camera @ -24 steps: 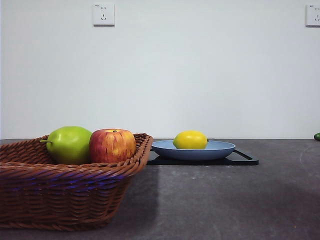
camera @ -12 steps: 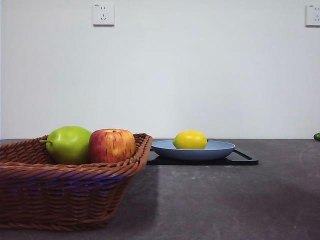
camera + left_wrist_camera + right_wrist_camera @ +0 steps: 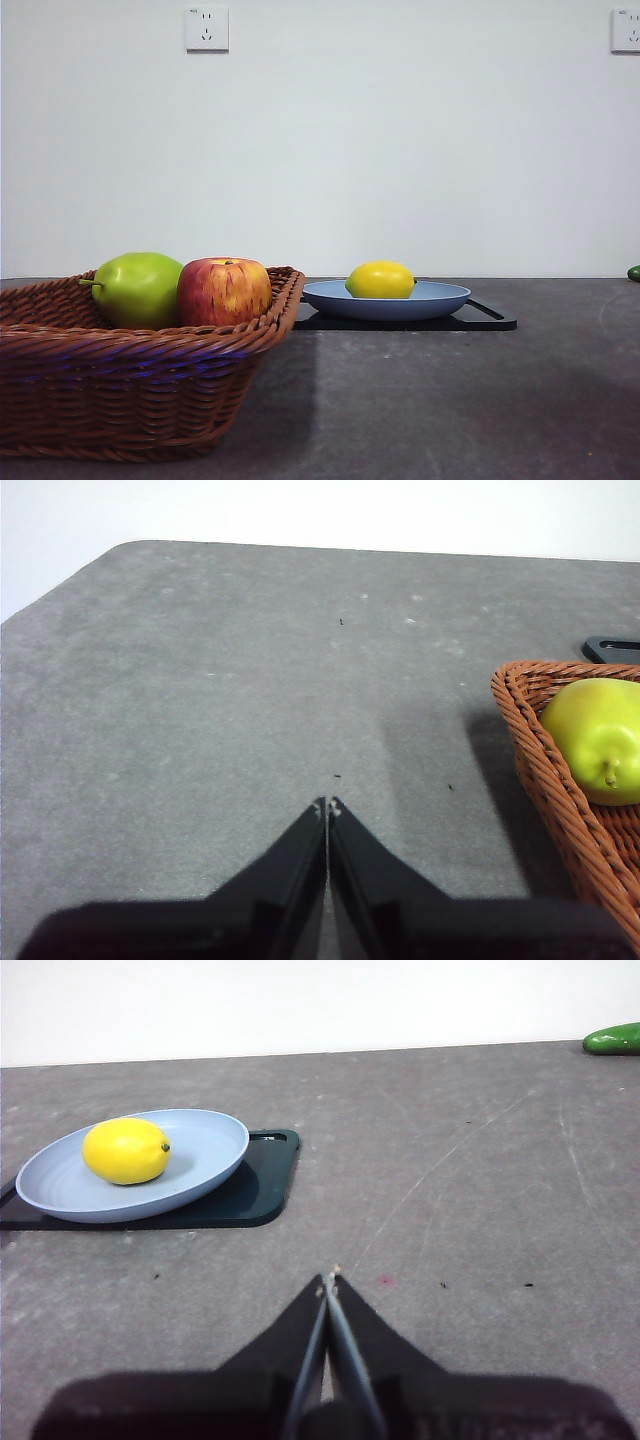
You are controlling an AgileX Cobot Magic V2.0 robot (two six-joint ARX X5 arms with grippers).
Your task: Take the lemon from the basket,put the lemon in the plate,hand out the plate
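Observation:
The yellow lemon (image 3: 380,279) lies in the grey-blue plate (image 3: 440,298), which rests on a flat black tray (image 3: 490,320). In the right wrist view the lemon (image 3: 125,1150) sits left of centre in the plate (image 3: 205,1150). The brown wicker basket (image 3: 130,385) stands near at the left; its corner (image 3: 540,770) shows in the left wrist view. My left gripper (image 3: 327,806) is shut and empty over bare table beside the basket. My right gripper (image 3: 328,1278) is shut and empty, apart from the plate. Neither arm shows in the front view.
A green pear-like fruit (image 3: 138,288) and a red-yellow apple (image 3: 225,291) lie in the basket; the green fruit (image 3: 598,738) shows in the left wrist view. A dark green object (image 3: 612,1039) lies at the far right table edge. Grey table (image 3: 450,400) stretches in front.

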